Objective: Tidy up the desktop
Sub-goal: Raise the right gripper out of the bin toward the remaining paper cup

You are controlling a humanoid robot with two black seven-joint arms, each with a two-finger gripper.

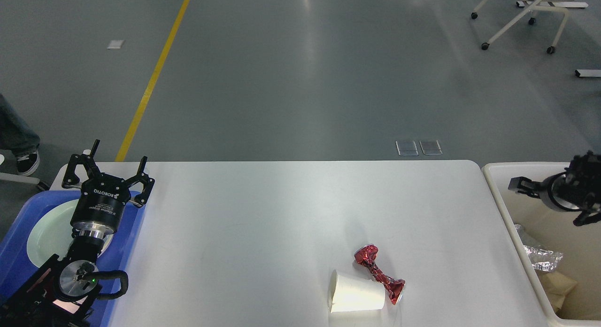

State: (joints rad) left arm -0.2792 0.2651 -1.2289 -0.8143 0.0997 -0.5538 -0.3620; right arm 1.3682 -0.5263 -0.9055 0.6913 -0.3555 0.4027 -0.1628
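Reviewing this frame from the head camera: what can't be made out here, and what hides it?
- Right gripper, head view: dark, seen nearly end-on over the bin; open or shut cannot be told.
- Plate in the blue tray: partly hidden by the left arm.
- Bin contents: foil and brown paper show; the rest is cut off by the right edge.
- Twisted red wrapper: label unreadable.

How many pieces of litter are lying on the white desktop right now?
2. A twisted red wrapper lies near the front edge of the desktop, right of centre. A white paper cup lies on its side touching the wrapper. The bin's contents aren't counted.
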